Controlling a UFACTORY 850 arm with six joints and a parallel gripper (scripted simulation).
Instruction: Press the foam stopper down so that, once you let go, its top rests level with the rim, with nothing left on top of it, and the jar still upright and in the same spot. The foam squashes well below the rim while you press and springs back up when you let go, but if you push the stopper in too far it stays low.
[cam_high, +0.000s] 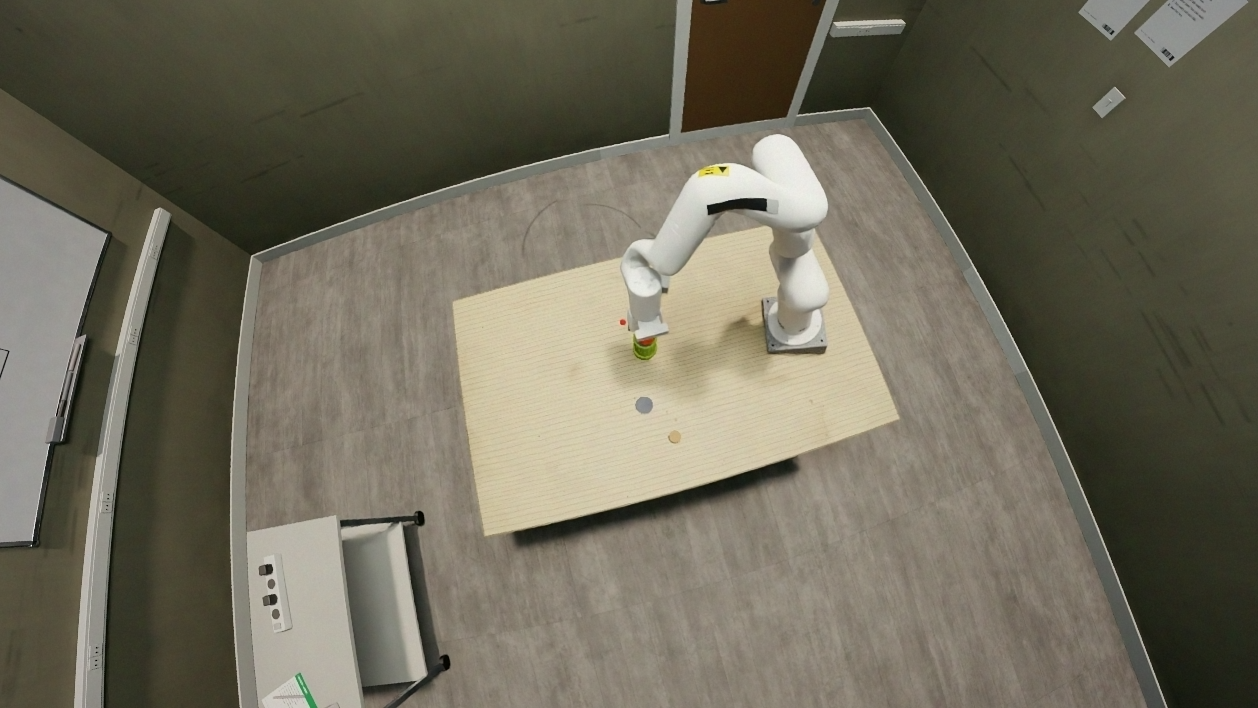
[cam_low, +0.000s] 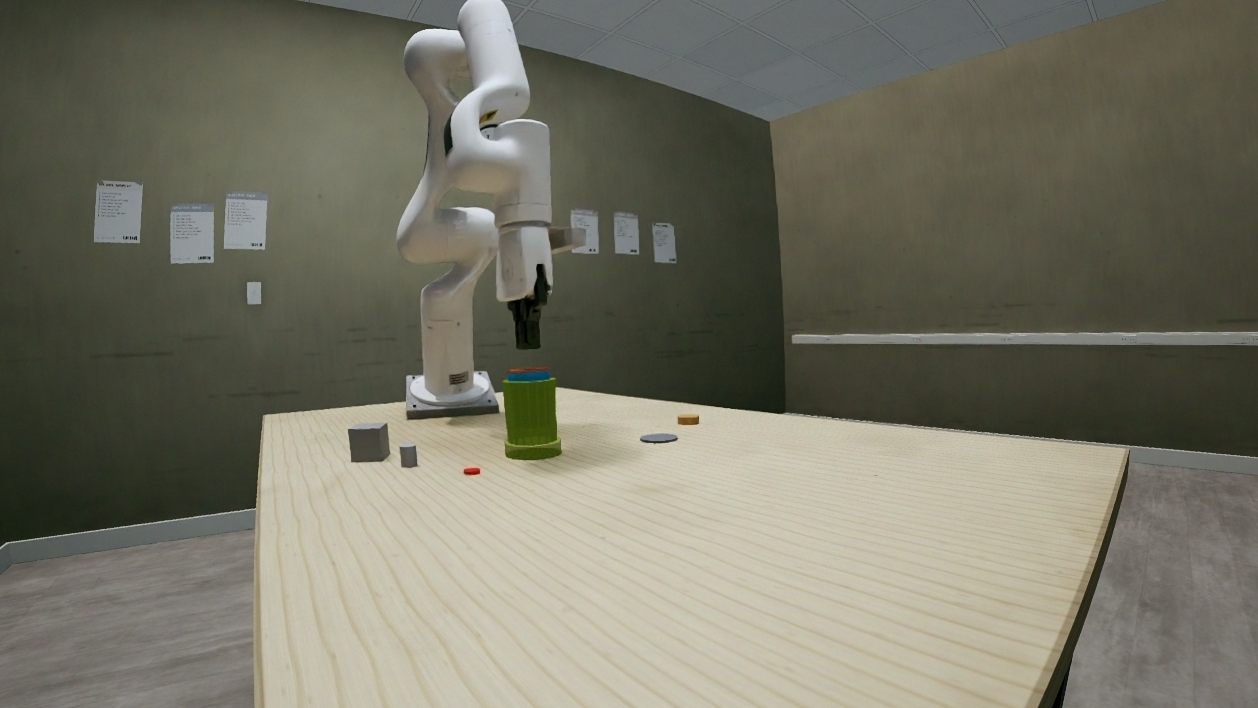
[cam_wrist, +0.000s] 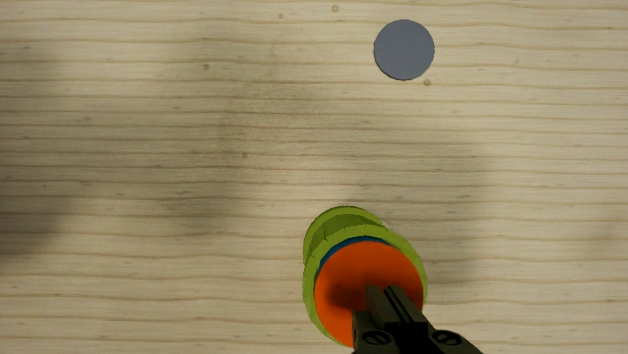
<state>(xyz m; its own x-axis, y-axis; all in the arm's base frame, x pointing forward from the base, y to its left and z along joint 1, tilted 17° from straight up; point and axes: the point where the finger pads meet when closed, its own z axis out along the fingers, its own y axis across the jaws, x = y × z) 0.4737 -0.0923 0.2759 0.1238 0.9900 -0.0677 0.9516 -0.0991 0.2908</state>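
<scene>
Table: pale striped wooden table top (cam_low: 704, 563), fills lower frame in exterior view.
Arm: white seven-joint arm (cam_low: 457, 220), centre-left, pointing straight down.
Jar: ribbed green cylindrical jar (cam_low: 530, 413), upright, mid-frame, directly under the tool.
Stopper: orange-topped round foam stopper (cam_wrist: 360, 272), blue band beneath, standing proud of the rim.
Gripper: black two-finger gripper (cam_low: 528, 339), fingers fully together, holding nothing, above the stopper, gap visible.
Disc: flat grey disc (cam_wrist: 404, 49), upper right in wrist view.

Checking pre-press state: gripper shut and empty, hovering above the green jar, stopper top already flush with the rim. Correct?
Not quite. The gripper is shut, empty and hovering above the green jar, but the stopper is not flush: the exterior view shows its blue body and orange top standing above the rim. The press has not landed yet.
</scene>
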